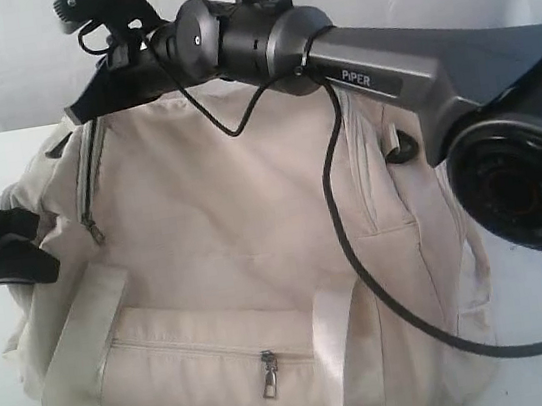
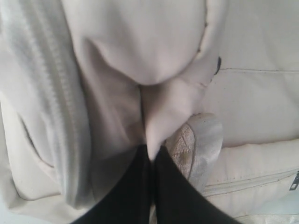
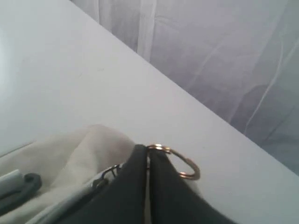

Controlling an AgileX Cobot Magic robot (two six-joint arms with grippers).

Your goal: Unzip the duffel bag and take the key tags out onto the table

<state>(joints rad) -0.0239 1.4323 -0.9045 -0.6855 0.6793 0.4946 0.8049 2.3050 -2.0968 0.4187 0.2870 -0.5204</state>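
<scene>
from outside we see the duffel bag point(image 1: 234, 228) on the white table point(image 1: 1, 402), right gripper point(image 1: 78, 109) at its top corner, left gripper point(image 1: 42, 263) at its side. left wrist: fingers point(image 2: 131, 191) pinched shut on a fold of bag cloth. right wrist: fingers point(image 3: 131, 186) closed on a metal ring point(image 3: 182, 163) (at the bag's edge).
</scene>
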